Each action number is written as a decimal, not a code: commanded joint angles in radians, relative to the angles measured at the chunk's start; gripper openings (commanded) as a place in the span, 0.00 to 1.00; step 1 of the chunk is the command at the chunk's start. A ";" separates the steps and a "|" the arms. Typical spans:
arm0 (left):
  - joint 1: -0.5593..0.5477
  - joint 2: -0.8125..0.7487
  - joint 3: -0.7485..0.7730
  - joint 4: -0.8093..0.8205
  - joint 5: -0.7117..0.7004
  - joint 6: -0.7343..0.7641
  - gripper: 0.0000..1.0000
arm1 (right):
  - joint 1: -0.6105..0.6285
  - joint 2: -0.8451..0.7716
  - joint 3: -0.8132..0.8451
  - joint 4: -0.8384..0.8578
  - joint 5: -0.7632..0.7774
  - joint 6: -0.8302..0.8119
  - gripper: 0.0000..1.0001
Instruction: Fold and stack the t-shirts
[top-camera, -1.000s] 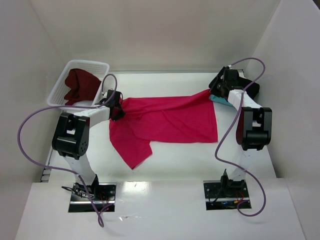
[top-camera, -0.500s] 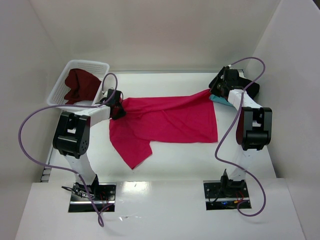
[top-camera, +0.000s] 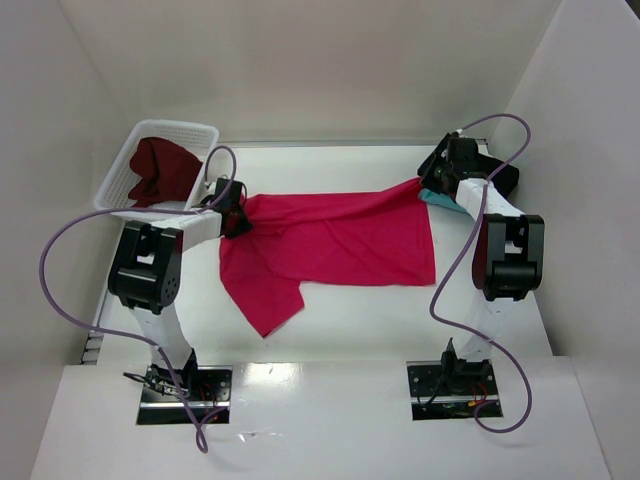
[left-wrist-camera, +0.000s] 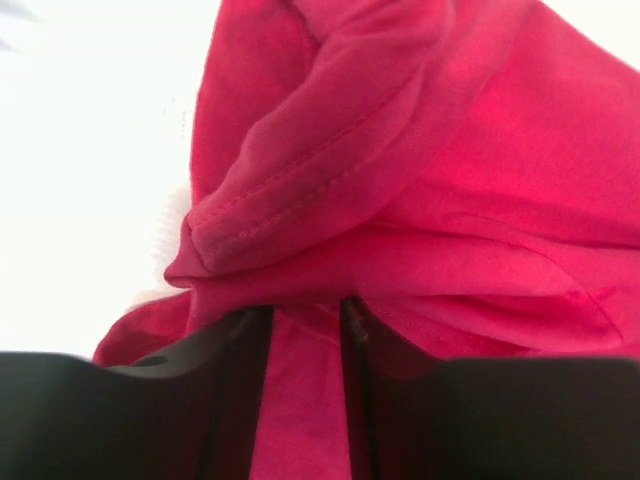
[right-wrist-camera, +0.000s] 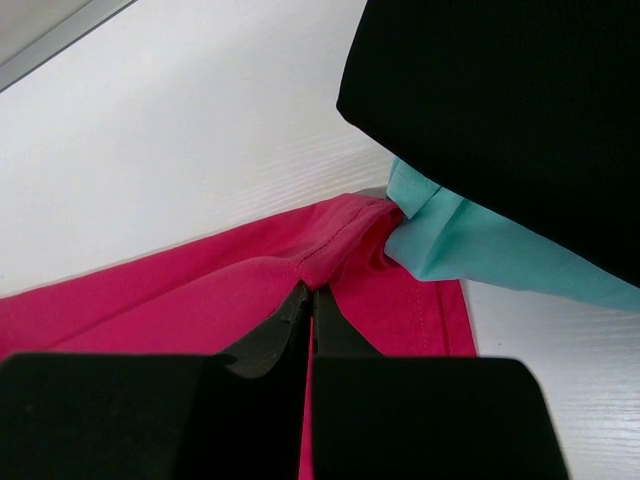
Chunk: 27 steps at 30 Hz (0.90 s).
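Against half a second ago, almost no change: only a small shift of the left gripper toward the far edge, with the cloth and the right arm as before.

At the far left corner, the white lattice basket, with the dark maroon t-shirt heaped inside. Just right of the basket, the left gripper again, closing on a bunched corner of the crimson-pink t-shirt, with a narrow gap still between the fingers.

Across the middle of the desk, the crimson-pink t-shirt spread mostly flat from one gripper to the other, one flap trailing toward the near edge on the left side.

Toward the far right corner, the right gripper, fingers pressed together on the shirt's hemmed corner. Just beyond, in that corner, the teal t-shirt lying under the black t-shirt, its teal edge against the pinched crimson hem.
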 joint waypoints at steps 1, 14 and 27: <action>0.001 0.047 0.024 0.039 -0.007 -0.014 0.34 | 0.010 0.010 0.044 0.010 0.007 -0.013 0.00; 0.001 0.005 0.065 0.003 -0.006 -0.014 0.00 | 0.010 0.010 0.044 0.010 0.016 -0.013 0.00; 0.042 -0.151 0.128 -0.115 -0.003 0.063 0.00 | 0.010 0.010 0.053 0.010 0.006 -0.013 0.00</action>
